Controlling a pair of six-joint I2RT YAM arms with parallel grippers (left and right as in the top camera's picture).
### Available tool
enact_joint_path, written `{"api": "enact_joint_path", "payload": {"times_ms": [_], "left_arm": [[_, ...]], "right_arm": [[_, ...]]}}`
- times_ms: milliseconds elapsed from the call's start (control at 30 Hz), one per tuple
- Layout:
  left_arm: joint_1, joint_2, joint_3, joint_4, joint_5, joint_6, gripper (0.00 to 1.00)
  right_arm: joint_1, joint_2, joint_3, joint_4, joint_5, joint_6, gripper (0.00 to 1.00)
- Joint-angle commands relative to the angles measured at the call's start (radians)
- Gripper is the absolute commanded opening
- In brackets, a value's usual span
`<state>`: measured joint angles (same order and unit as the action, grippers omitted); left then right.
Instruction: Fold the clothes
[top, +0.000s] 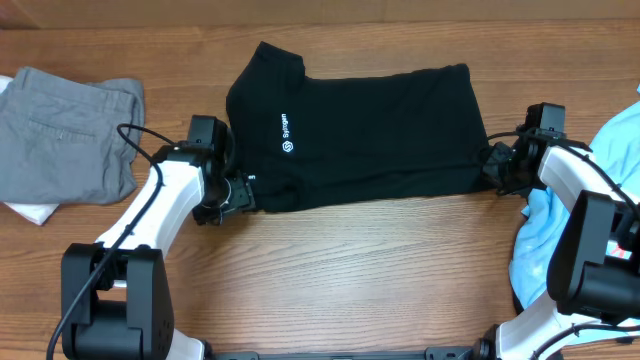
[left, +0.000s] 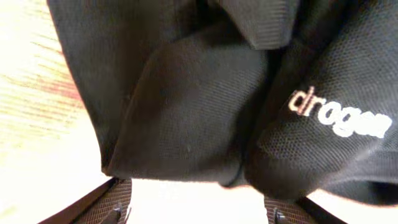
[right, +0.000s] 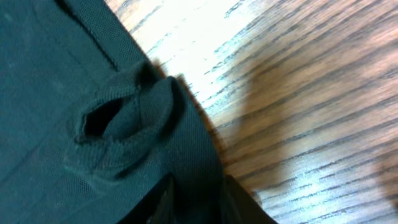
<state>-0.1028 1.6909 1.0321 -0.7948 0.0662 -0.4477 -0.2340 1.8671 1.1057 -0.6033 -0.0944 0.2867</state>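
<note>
The black shirt (top: 370, 130) lies flat across the middle of the wooden table, with a small white logo on its chest. My left gripper (top: 225, 192) sits at its lower left corner. In the left wrist view this gripper (left: 196, 202) is open, its fingers (left: 115, 199) wide apart, with the bunched shirt edge (left: 199, 106) just beyond them. My right gripper (top: 497, 165) is at the shirt's right edge. In the right wrist view it (right: 199, 193) is closing on a fold of the black shirt (right: 62, 93). A light blue T-shirt (top: 620, 140) lies crumpled at the far right.
Grey trousers (top: 60, 130) lie folded at the left edge, on top of something white (top: 30, 210). Bare wood (top: 370, 270) stretches in front of the shirt. The light blue T-shirt lies under and beside the right arm.
</note>
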Motion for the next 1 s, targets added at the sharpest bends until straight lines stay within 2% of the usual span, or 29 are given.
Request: {"api": "enact_joint_path", "payload": {"times_ms": [0,100,167,200,333,400,700,967], "left_arm": [[0.005,0.006,-0.067,0.052,-0.033,-0.041,0.72],[0.005,0.006,-0.109,0.126,-0.066,-0.043,0.71],[0.005,0.006,-0.121,0.166,-0.08,-0.042,0.67],[0.005,0.006,-0.122,0.177,-0.081,-0.042,0.6],[0.005,0.006,-0.122,0.201,-0.118,-0.039,0.15],[0.005,0.006,-0.122,0.2,-0.151,-0.039,0.05],[0.04,0.006,-0.122,0.144,-0.258,-0.042,0.04],[0.177,0.006,-0.122,0.114,-0.268,-0.013,0.04]], "right_arm": [[0.003,-0.008,-0.016,-0.004,0.0,0.005,0.17],[0.003,-0.008,-0.016,-0.003,0.0,0.005,0.11],[0.003,-0.008,-0.016,-0.002,0.0,0.005,0.1],[0.003,-0.008,-0.016,-0.002,0.0,0.005,0.09],[0.003,-0.008,-0.016,-0.002,0.001,0.005,0.08],[0.003,-0.008,-0.016,-0.004,0.009,0.005,0.08],[0.003,-0.008,-0.016,-0.023,0.027,0.006,0.04],[0.003,-0.008,-0.016,-0.109,0.082,0.032,0.04]]}}
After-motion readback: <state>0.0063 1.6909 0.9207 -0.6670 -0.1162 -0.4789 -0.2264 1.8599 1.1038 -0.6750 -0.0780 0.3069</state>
